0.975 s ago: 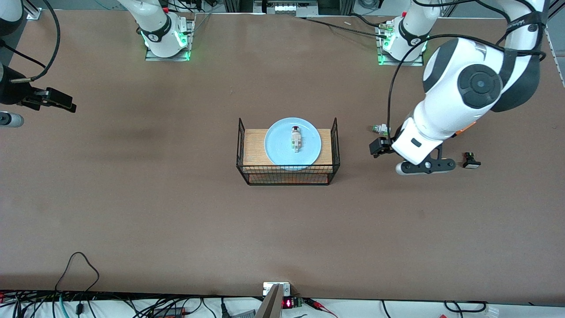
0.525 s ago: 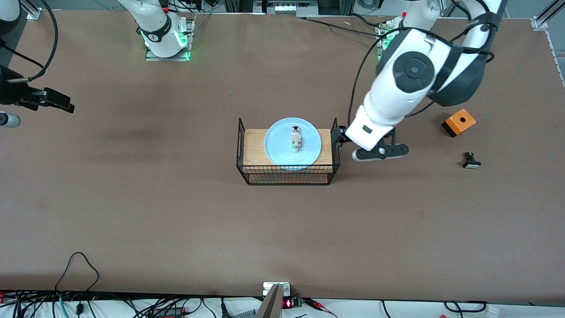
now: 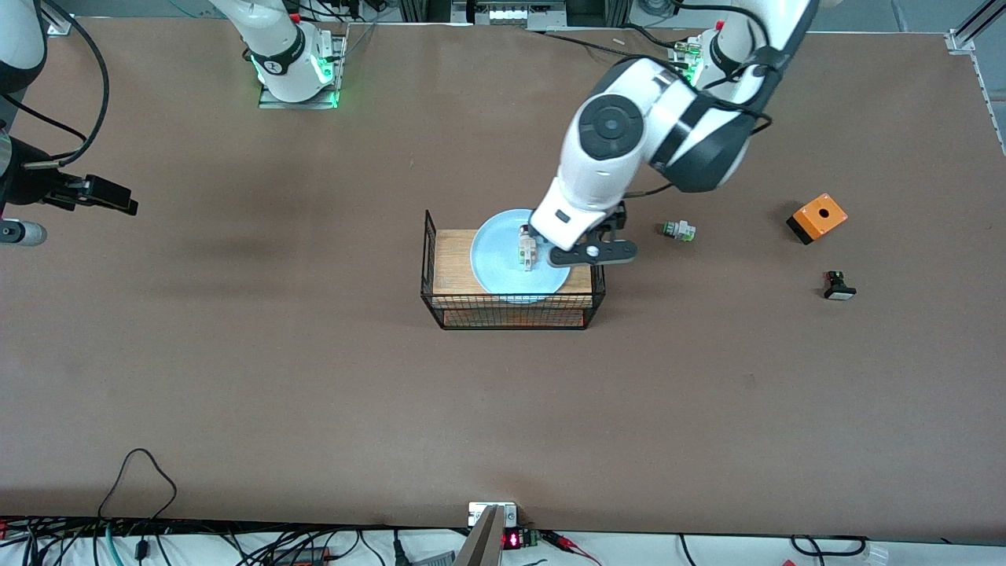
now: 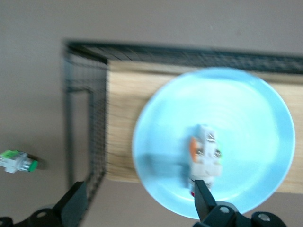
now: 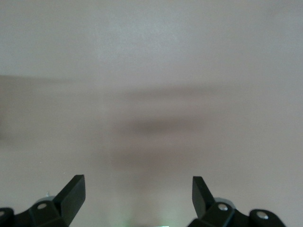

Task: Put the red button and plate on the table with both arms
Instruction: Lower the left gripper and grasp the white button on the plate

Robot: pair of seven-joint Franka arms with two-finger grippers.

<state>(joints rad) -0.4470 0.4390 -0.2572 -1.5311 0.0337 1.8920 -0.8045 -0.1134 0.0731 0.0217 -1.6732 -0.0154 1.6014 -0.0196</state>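
The light blue plate (image 3: pixel 497 263) lies on the wooden top of the black wire basket (image 3: pixel 511 310). The red button (image 3: pixel 526 250) lies on the plate, its dark red cap pointing away from the front camera. My left gripper (image 3: pixel 583 232) hangs open over the plate's edge at the basket's left-arm end. The left wrist view shows the plate (image 4: pixel 241 109), the red button (image 4: pixel 204 158) and my open left gripper (image 4: pixel 139 202), with one fingertip (image 4: pixel 202 195) close to the button's cap. My right gripper (image 3: pixel 106 194) waits, open and empty (image 5: pixel 138 196), over bare table (image 3: pixel 314 393) at the right arm's end.
A white button with a green cap (image 3: pixel 677 230) lies on the table beside the basket toward the left arm's end, and also shows in the left wrist view (image 4: pixel 18 161). An orange box (image 3: pixel 819 217) and a black button (image 3: pixel 838 286) lie farther toward that end.
My left arm has swung from the left arm's end of the table to over the basket and plate, uncovering the green-capped button and orange box. The right arm has barely moved.
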